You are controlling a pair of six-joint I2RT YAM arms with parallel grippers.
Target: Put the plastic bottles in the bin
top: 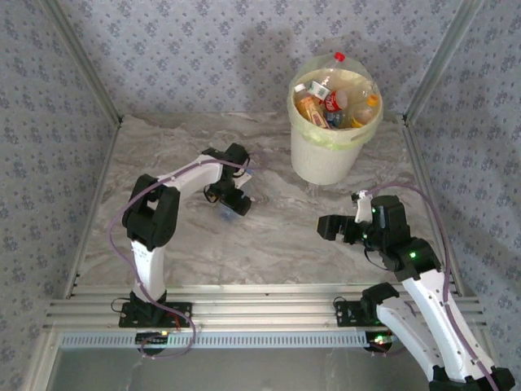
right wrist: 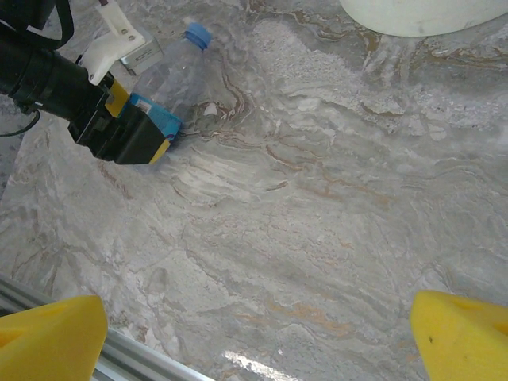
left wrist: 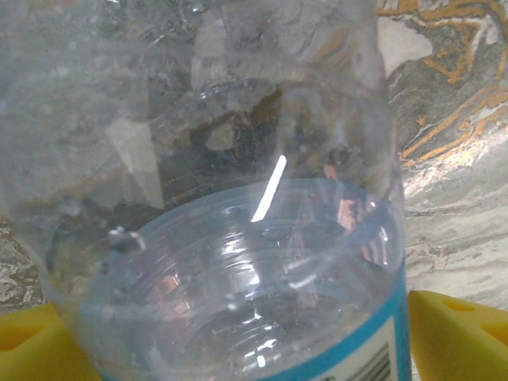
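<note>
Your left tool [top: 234, 205] is down on the worktop [top: 269, 252], well to the left of the bin [top: 326, 159], with its yellow fingertips [left wrist: 448, 333] set either side of a clear bottle [right wrist: 171, 75] that has a blue label and a blue cap. That bottle lies on its side on the marble, label end between the fingers, cap end pointing away from them. The fingers stand wide around it, but you cannot tell from these views whether they are pressing on the plastic or just flanking it.

Your right tool [top: 327, 226] hangs over bare worktop on the right, spread wide, with nothing between its fingers.

As for progress, you are not finished yet. The bin is heaped with plastic bottles [top: 330, 102], red and orange labels showing, and one with a red cap pokes up above the rim. The bottle at your left tool is the one you can see lying outside the bin. What is left, by this reading: get a firm hold on it, lift it, carry it to the right and let it go over that full bin, where it may roll off the heap
</note>
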